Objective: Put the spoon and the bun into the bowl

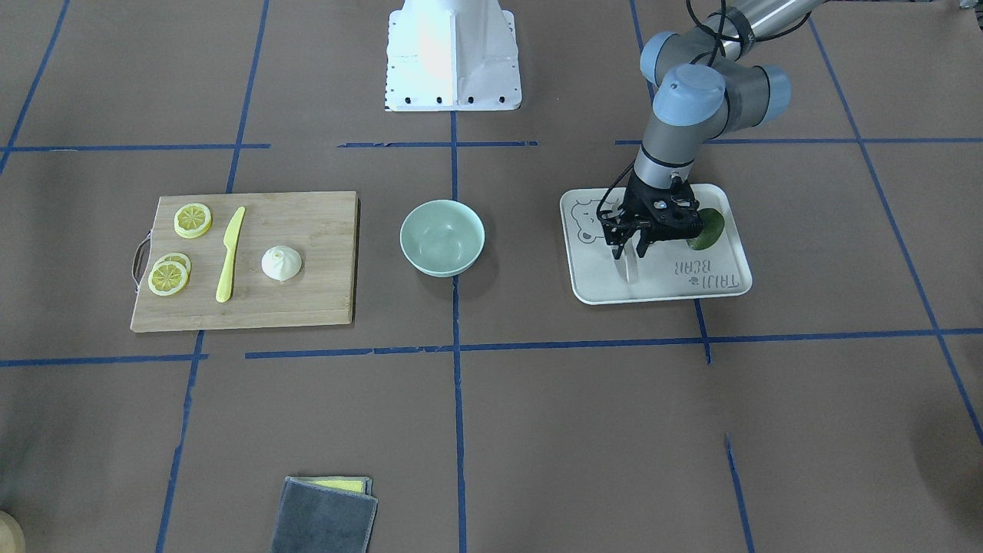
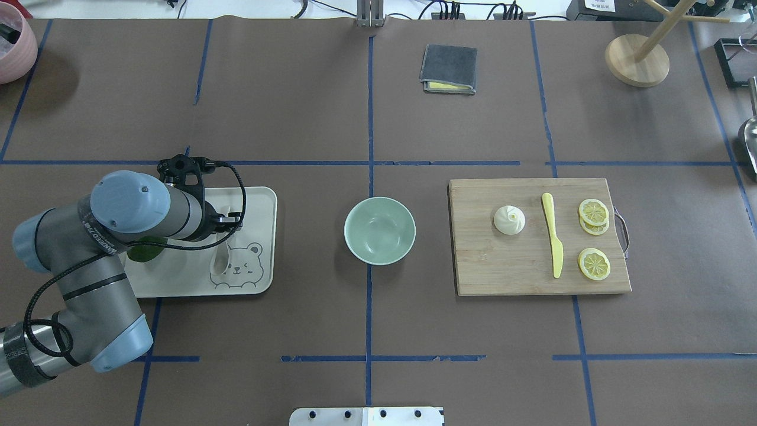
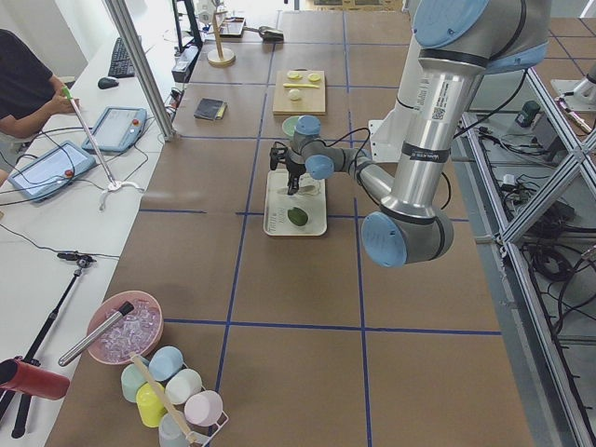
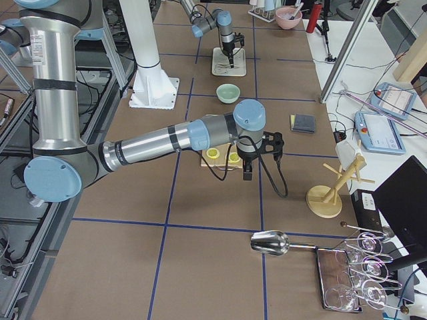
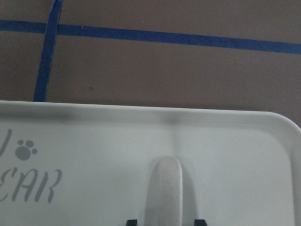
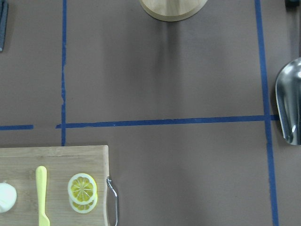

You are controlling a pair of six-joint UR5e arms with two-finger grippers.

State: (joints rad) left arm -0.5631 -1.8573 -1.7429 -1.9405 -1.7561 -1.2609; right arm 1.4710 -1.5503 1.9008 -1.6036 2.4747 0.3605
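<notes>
**Left gripper straddling the spoon handle on the tray**

The left gripper point(image 1: 630, 250) is pointing straight down over the tray point(image 1: 660, 288). Its jaws are standing apart on either side of the handle of the spoon point(image 2: 220, 260). In the left wrist view a narrow gap is showing between each fingertip point(image 5: 132, 221) and the handle, so nothing is being gripped. The spoon is lying flat in the tray, with its scoop toward the robot, just beside the printed bear face. Its handle is pointing toward the far rim. A green fruit point(image 1: 710, 226) is sitting in the same tray, on the gripper's outer side.

The bowl point(image 2: 379, 234) is standing at mid-table, between the tray and the board point(image 2: 508, 266) and apart from both. The bun point(image 2: 509, 220) is resting upright on the board, at the end nearer the bowl. The knife point(image 2: 553, 242) is lying beside it, and the lemon slices point(image 2: 594, 212) are lying past the knife.

The right gripper point(image 4: 247, 175) is hanging above the table at the board's far end. Only the side view is showing it, so I cannot tell how wide its jaws are standing.
</notes>
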